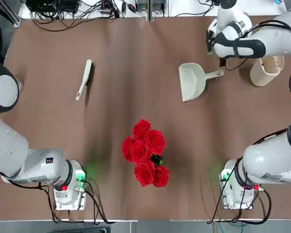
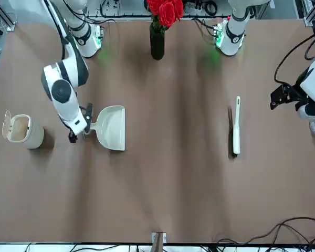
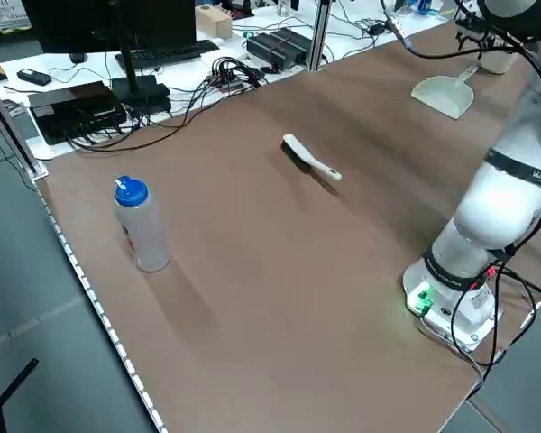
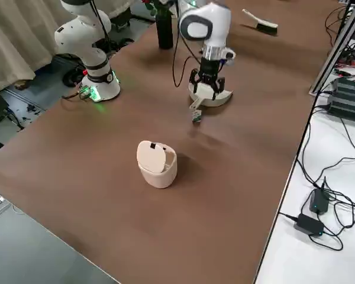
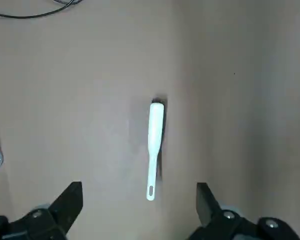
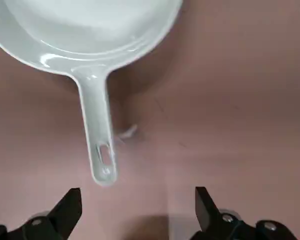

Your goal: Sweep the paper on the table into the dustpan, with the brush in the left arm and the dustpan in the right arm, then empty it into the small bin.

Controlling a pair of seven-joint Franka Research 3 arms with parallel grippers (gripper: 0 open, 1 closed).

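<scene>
The dustpan lies flat on the table, its handle pointing toward the small bin. My right gripper hovers open just behind that handle, touching nothing; the front view shows the right gripper between the bin and the dustpan. The brush lies alone on the table's left half. My left gripper hangs open well above the brush, near the table's left edge. The paper is out of view.
A dark vase of red roses stands between the two arm bases. A clear bottle with a blue cap stands near the table's left edge. Cables and electronics lie beyond the far edge.
</scene>
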